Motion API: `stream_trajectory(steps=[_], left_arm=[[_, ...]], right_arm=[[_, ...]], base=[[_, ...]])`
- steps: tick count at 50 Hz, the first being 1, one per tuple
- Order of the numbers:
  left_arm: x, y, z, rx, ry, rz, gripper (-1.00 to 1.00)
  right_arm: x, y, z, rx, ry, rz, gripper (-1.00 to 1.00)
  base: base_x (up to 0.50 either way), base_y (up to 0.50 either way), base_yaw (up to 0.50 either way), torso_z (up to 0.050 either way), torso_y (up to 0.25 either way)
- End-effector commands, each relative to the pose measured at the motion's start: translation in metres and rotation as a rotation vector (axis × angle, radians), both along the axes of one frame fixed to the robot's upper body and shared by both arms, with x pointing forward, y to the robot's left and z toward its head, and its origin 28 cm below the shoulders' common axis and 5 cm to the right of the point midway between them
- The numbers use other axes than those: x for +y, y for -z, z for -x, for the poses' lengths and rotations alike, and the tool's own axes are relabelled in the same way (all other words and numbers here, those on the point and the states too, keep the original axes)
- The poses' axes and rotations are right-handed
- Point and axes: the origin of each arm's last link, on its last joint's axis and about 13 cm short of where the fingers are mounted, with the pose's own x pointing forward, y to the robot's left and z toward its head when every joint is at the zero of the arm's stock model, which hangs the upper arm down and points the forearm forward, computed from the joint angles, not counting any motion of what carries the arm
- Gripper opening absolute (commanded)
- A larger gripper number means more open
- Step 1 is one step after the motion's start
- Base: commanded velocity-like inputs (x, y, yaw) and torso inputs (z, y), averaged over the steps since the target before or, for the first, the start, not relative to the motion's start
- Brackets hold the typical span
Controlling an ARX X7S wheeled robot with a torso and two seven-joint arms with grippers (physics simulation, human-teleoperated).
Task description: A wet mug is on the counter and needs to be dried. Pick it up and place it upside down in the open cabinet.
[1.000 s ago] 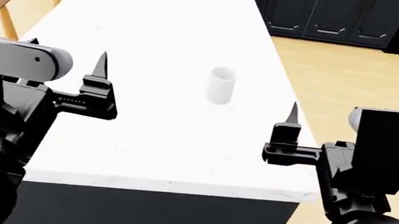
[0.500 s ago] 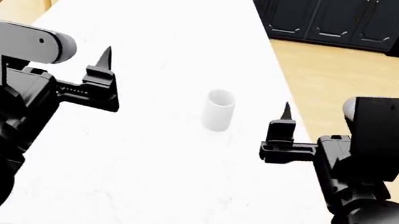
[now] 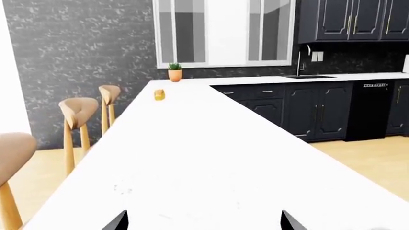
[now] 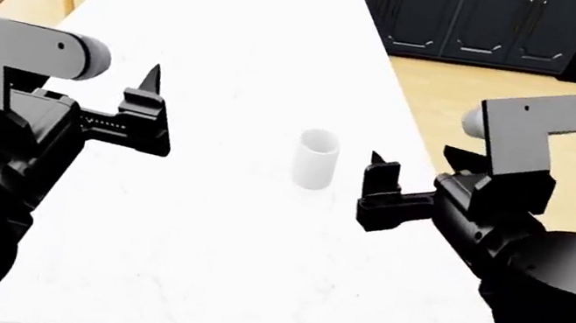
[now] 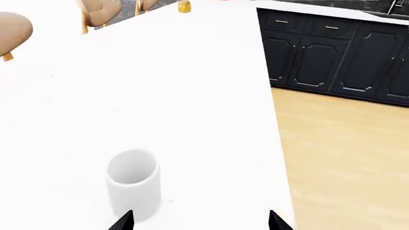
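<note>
While the mug (image 4: 315,159) stands upright on the counter (image 4: 216,229), mouth up and long axis vertical, the relation that matters is its place against the right tool (image 4: 376,188): in the head view the mug sits just beside that tool's tips, a little toward the robot's left, with bare white surface showing between them. The right wrist view agrees, placing the mug (image 5: 133,183) close in front of the tool and nearer one of the two spread fingertips (image 5: 121,221) than the other, so it is not centred in the gap. The right tool is released, its jaws apart and grasping nothing. The left tool (image 4: 143,114) hangs well apart from the mug on the other side; its wrist view shows two dark tips set wide over bare counter (image 3: 211,158), so it too is released and empty. The right arm is clearly the nearer one, and I judge the grasp will fall to it, after a small sideways correction to bring the mug between the fingers. The handle cannot be made out in any view. The mug looks empty as far as its mouth shows. The open cabinet is not identifiable in these views.
</note>
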Motion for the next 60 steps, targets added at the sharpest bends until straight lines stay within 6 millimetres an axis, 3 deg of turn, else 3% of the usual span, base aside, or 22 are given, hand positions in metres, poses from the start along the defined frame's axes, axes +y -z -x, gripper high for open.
stream_trajectory(steps=[1, 29, 40, 60], left_arm=[[0.001, -0.001, -0.004, 0.016, 0.002, 0.001, 1.00], [0.001, 0.000, -0.006, 0.024, -0.004, -0.004, 1.00], [0.001, 0.000, -0.006, 0.026, -0.004, -0.006, 1.00], [0.001, 0.002, -0.007, 0.030, -0.004, -0.007, 1.00]], right_arm=[[0.000, -0.008, -0.013, 0.085, -0.069, -0.011, 1.00], [0.022, 0.005, -0.036, 0.151, -0.126, -0.002, 1.00], [0.033, 0.014, -0.034, 0.175, -0.165, -0.001, 1.00], [0.047, 0.028, -0.049, 0.181, -0.120, 0.036, 1.00]], base=[[0.00, 0.00, 0.00, 0.000, 0.000], [0.00, 0.00, 0.00, 0.000, 0.000], [0.00, 0.00, 0.00, 0.000, 0.000], [0.00, 0.00, 0.00, 0.000, 0.000]])
